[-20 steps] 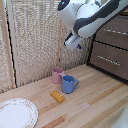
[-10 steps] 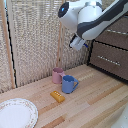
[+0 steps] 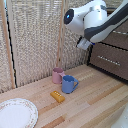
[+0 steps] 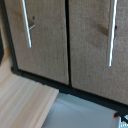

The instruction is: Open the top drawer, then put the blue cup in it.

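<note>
top drawer [image 3: 111, 40] lies toward the exterior view's right of the raised gripper [image 3: 83, 45] — handle bar horizontal; jaw opening cannot be told.

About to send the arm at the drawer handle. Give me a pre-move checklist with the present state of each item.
1. Top drawer shut, needs opening: ok, its front looks flush with the dresser.
2. Handle located: ok, the wrist view shows it.
3. Gripper open: cannot tell, the fingers cannot be made out in either view.
4. Blue cup upright on the table: ok.
5. Cup free to lift: not ok, the pink cup stands close against it.
6. Arm clear of the cups: ok, it is high above them.
</note>
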Controlling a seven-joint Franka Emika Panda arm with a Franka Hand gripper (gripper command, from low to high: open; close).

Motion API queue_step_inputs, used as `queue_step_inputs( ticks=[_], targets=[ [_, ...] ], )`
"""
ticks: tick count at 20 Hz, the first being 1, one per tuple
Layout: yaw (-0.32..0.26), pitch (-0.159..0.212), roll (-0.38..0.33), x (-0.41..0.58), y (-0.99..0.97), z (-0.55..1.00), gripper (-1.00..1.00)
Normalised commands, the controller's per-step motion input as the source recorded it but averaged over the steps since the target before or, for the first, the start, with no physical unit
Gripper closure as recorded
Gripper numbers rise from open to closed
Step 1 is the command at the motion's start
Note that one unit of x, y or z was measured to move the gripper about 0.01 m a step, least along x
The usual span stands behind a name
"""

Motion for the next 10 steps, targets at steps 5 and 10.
queue_step_inputs(
  ticks=[5,10],
  targets=[
    [0.142,-0.061,-0.247,-0.023,-0.43,0.00,-1.00],
    [0.083,-0.008,-0.227,-0.129,-0.61,0.00,-1.00]
  ],
)
